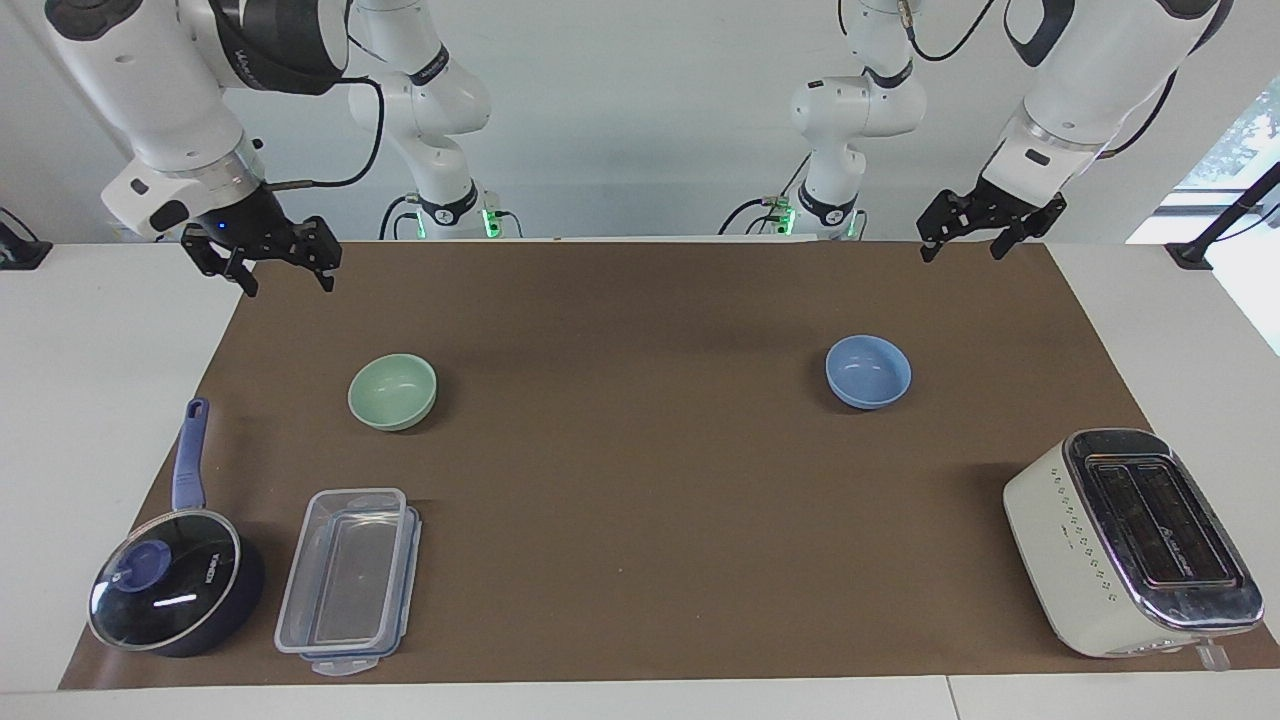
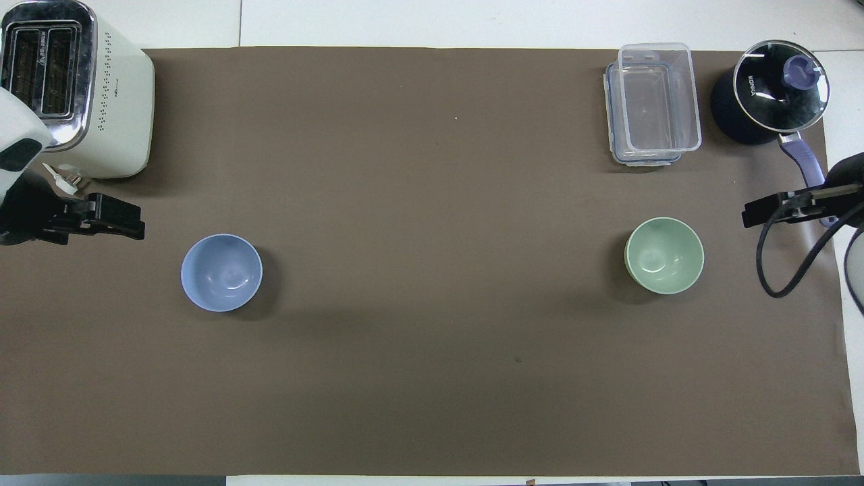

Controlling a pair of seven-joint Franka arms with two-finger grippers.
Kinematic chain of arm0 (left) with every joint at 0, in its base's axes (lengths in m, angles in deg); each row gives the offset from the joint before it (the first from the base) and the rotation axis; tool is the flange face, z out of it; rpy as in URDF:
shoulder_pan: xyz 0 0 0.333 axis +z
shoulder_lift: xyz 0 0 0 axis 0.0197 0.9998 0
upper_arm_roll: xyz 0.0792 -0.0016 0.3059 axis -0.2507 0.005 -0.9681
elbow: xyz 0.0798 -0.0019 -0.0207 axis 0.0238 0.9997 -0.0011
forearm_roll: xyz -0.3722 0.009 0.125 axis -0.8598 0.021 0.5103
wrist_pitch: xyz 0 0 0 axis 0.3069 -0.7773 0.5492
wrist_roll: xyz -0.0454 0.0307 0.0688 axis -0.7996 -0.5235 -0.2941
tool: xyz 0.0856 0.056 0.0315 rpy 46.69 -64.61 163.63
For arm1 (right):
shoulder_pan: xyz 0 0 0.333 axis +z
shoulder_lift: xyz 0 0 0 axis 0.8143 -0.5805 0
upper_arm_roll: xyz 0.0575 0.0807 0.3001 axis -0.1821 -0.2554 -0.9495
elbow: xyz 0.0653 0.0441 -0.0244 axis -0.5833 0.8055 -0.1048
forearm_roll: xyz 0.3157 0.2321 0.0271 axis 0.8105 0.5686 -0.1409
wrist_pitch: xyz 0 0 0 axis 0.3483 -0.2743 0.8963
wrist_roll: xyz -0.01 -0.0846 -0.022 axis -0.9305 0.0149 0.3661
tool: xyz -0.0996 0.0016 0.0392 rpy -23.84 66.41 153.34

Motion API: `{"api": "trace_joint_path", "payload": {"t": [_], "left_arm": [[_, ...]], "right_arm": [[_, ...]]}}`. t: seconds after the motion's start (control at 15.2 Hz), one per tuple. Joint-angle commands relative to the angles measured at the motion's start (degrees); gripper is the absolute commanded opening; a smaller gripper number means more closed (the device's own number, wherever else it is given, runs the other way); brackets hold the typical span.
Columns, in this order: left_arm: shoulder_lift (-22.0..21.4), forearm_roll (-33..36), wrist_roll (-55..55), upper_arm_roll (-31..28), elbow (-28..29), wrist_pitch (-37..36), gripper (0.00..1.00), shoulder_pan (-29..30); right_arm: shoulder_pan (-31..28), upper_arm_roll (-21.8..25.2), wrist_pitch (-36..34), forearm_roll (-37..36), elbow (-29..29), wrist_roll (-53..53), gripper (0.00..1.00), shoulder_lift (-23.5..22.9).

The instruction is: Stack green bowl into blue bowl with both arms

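The green bowl [image 1: 392, 391] stands upright and empty on the brown mat [image 1: 640, 500] toward the right arm's end; it also shows in the overhead view [image 2: 664, 255]. The blue bowl [image 1: 868, 371] stands upright and empty toward the left arm's end, also in the overhead view [image 2: 221, 272]. My right gripper [image 1: 288, 287] is open and empty, up in the air over the mat's edge, apart from the green bowl; it shows in the overhead view [image 2: 769, 212] too. My left gripper [image 1: 960, 252] is open and empty, raised over the mat's edge, apart from the blue bowl, as the overhead view [image 2: 115, 219] shows.
A cream toaster [image 1: 1130, 540] stands farther from the robots than the blue bowl. A dark blue saucepan with a glass lid [image 1: 175, 580] and a clear plastic container [image 1: 350, 580] stand farther from the robots than the green bowl.
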Motion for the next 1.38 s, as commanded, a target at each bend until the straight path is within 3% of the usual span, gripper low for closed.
{"api": "trace_joint_path", "payload": {"t": [0.0, 0.2, 0.46, 0.59, 0.86, 0.99, 1.05, 1.18, 1.25, 1.32], "left_arm": [[-1.8, -0.8, -2.6, -0.2, 9.0, 7.9, 1.00, 0.4], [-1.2, -0.8, -6.9, -0.4, 17.6, 17.1, 1.00, 1.5], [2.0, -0.7, -13.5, -0.4, 26.9, 30.1, 1.00, 3.5], [3.3, -0.7, -14.7, -0.4, 29.8, 35.0, 1.00, 3.5], [4.5, -0.7, -14.8, -0.4, 31.8, 36.6, 0.98, 2.9], [4.9, -0.7, -14.8, -0.4, 32.7, 37.6, 0.95, 2.6], [4.9, -0.6, -14.9, -0.4, 33.1, 37.9, 0.91, 2.6], [4.9, -0.6, -16.3, -0.5, 33.6, 37.9, 0.81, 2.7], [4.8, -0.6, -16.3, -0.5, 33.9, 37.9, 0.72, 2.7], [4.8, -0.6, -16.3, -0.5, 34.0, 37.9, 0.53, 2.7]], "right_arm": [[-1.0, -0.2, 9.5, 0.9, 11.3, -2.6, 0.88, 2.2], [-2.9, -0.2, 16.3, 3.0, 14.1, -2.6, 0.88, -3.8], [-5.6, -0.2, 31.0, 3.3, 22.5, -4.5, 0.87, -7.5], [-5.9, -0.2, 32.0, 5.1, 22.7, -4.6, 0.85, -9.7], [-4.1, -0.2, 32.3, 8.5, 22.8, -4.3, 0.80, -9.9], [-3.8, -0.2, 32.3, 8.5, 23.5, -6.5, 0.68, -9.7], [-3.9, -0.2, 32.5, 8.6, 24.2, -8.1, 0.62, -9.4], [-4.1, -0.2, 35.4, 8.6, 26.3, -8.7, 0.62, -9.2], [-4.2, -0.2, 35.9, 8.5, 26.6, -9.2, 0.62, -9.0], [-4.3, -0.2, 35.5, 8.5, 26.5, -10.0, 0.61, -9.0]]}}
